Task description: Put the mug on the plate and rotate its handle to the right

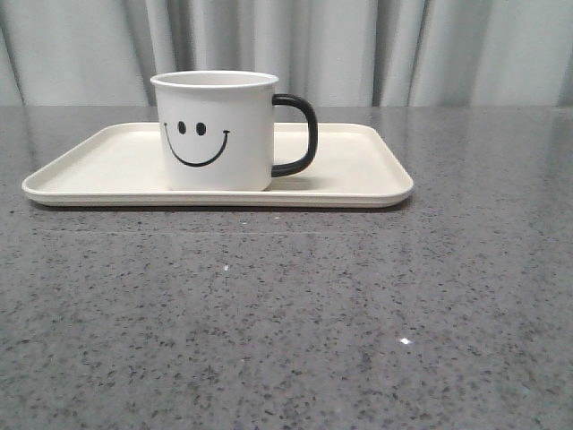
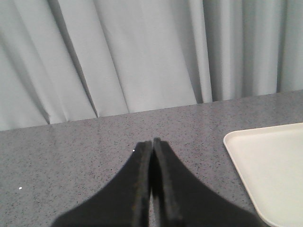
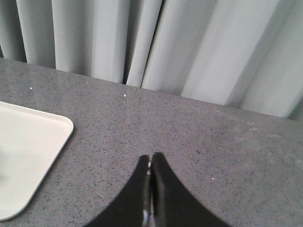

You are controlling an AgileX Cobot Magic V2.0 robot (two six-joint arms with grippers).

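- The front view alone shows the mug (image 1: 215, 131); it stands upright on the plate (image 1: 358, 184), left of the plate's middle, its printed smiley face turned to the camera.
- The handle (image 1: 301, 134) sticks out to the right of the mug, in plain profile.
- Neither arm shows in the front view; each gripper is seen only from its own wrist camera.
- The left wrist view shows the left gripper (image 2: 152, 142) with its two black fingers pressed together, nothing between them, above the bare table (image 2: 71, 156). One rounded corner of the plate (image 2: 270, 165) lies off to its side, apart from the fingertips; the mug is out of this view.
- The right wrist view shows the right gripper (image 3: 151, 157) likewise closed on nothing, fingertips meeting. Another corner of the plate (image 3: 28, 156) lies to its side, with a stretch of table (image 3: 213, 142) between them.
- The mug is a white cylinder with a thin rolled rim, enamel-like; the handle is a glossy black C-shaped loop.
- The plate is a flat, cream-white rectangle with rounded corners and a low raised rim, much wider than the mug.
- The table is dark grey, speckled like stone, faintly glossy with small glints.
- Pale grey pleated curtains (image 1: 358, 45) hang behind the table in all three views.
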